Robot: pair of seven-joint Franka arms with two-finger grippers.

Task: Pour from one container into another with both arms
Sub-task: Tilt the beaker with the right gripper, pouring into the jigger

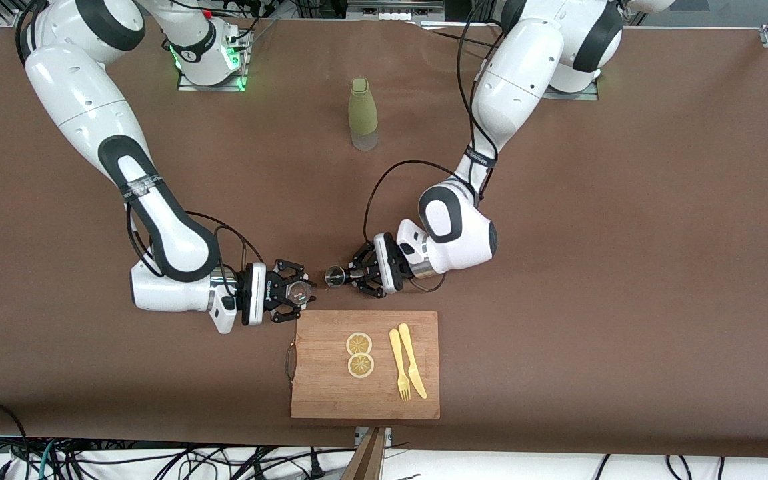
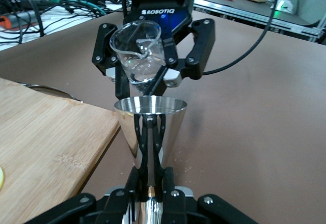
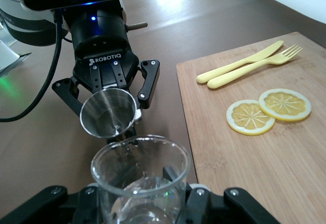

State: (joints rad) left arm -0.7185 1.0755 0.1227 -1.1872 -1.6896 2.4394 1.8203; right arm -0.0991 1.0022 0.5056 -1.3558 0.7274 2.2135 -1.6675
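So we've got both arms low over the brown table [image 1: 624,267], grippers facing each other just past the edge of the cutting board [image 1: 331,393] that faces the robots' bases. The left gripper [image 1: 351,275] is clamped on a shiny metal jigger [image 1: 335,276], tilted so its mouth points at the other hand. The right gripper [image 1: 296,293] is pinching a clear glass cup [image 1: 301,291] that has a little water in the bottom. The two rims are just beside each other, and we can't tell if they touch. On the board, near both grippers, sit two lemon slices [image 1: 359,355] plus a yellow fork [image 1: 399,365] and knife [image 1: 412,360]. A green bottle [image 1: 363,113] stands well away, up between the arm bases.
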